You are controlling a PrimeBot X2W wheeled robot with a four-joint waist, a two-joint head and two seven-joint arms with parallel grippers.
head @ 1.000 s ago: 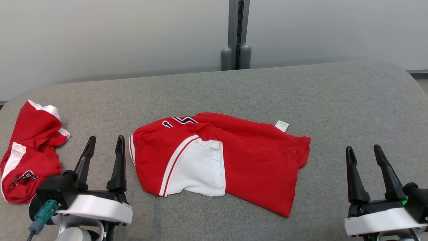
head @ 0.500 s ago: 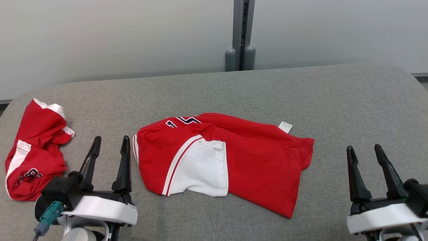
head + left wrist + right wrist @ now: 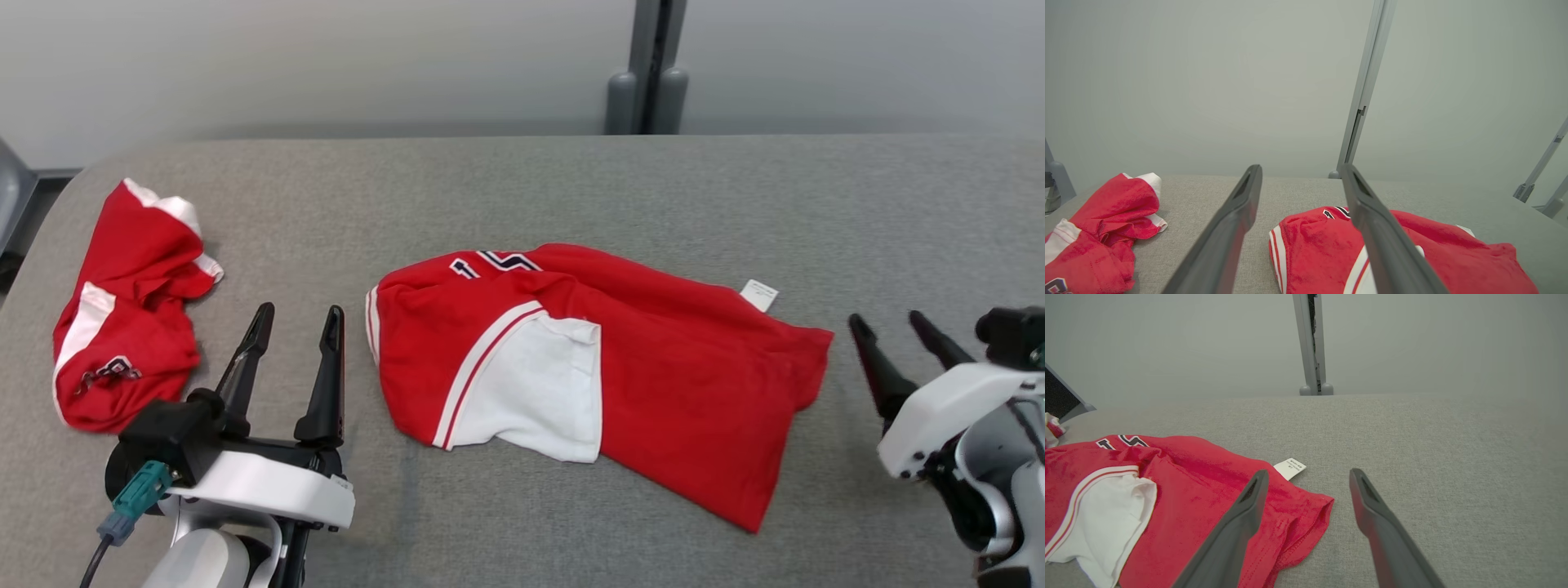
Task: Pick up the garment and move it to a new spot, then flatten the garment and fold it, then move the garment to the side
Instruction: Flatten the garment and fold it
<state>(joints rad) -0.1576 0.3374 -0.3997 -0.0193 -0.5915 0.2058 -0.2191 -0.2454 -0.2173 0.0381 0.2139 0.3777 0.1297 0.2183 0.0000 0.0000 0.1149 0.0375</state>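
- Jaws apart and empty on both the left gripper (image 3: 299, 312) and the right gripper (image 3: 884, 318).
- Between them lies the crumpled red jersey garment with white panel (image 3: 653, 359), its long axis running left to right. Each end is just beside one gripper, seemingly neither nearer.
- Outboard of the left gripper, apart: a second crumpled red-and-white garment (image 3: 122, 327).
- Support: grey fabric-covered bench (image 3: 522, 188); behind it, pale wall (image 3: 326, 65) with grey post (image 3: 645, 73).
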